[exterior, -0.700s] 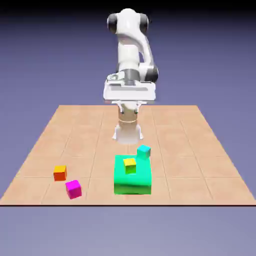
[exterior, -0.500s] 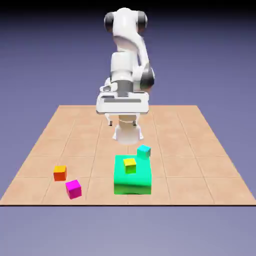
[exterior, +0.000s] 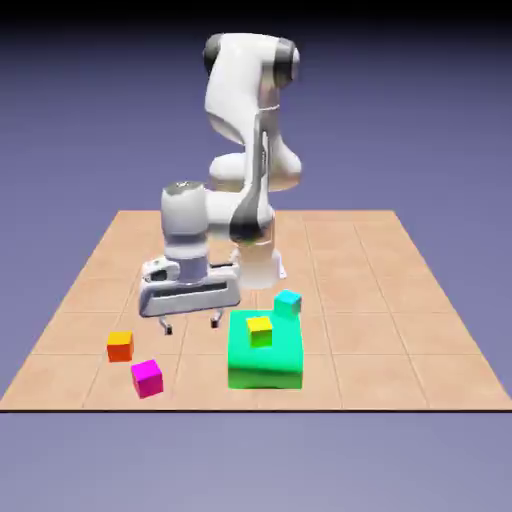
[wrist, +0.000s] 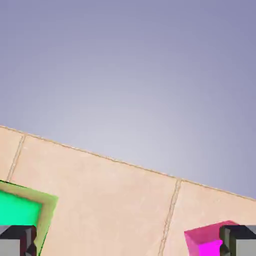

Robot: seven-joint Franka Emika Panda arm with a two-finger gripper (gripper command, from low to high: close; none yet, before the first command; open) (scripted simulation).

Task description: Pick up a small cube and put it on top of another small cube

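Note:
The small magenta-pink cube (exterior: 147, 377) lies near the table's front edge at the exterior view's left; in the hand view its corner (wrist: 202, 242) shows at the bottom right, beside the right fingertip (wrist: 241, 241). The orange-red cube with a yellow-orange top (exterior: 120, 346) sits just behind it and further left, apart from it. My gripper (exterior: 190, 325) hangs open above the table, behind and to the right of both cubes and left of the green block. Nothing is between the fingers (wrist: 128, 247).
A big green block (exterior: 265, 352) stands right of the gripper, with a small yellow-green cube (exterior: 260, 330) on top; its corner (wrist: 22, 210) shows in the hand view. A teal cube (exterior: 288, 303) sits behind it. The table's edge (wrist: 115, 160) crosses the hand view.
The arm has swung down and toward the exterior view's left, bringing the hand from high above the table's middle to low beside the green block. No cube has moved.

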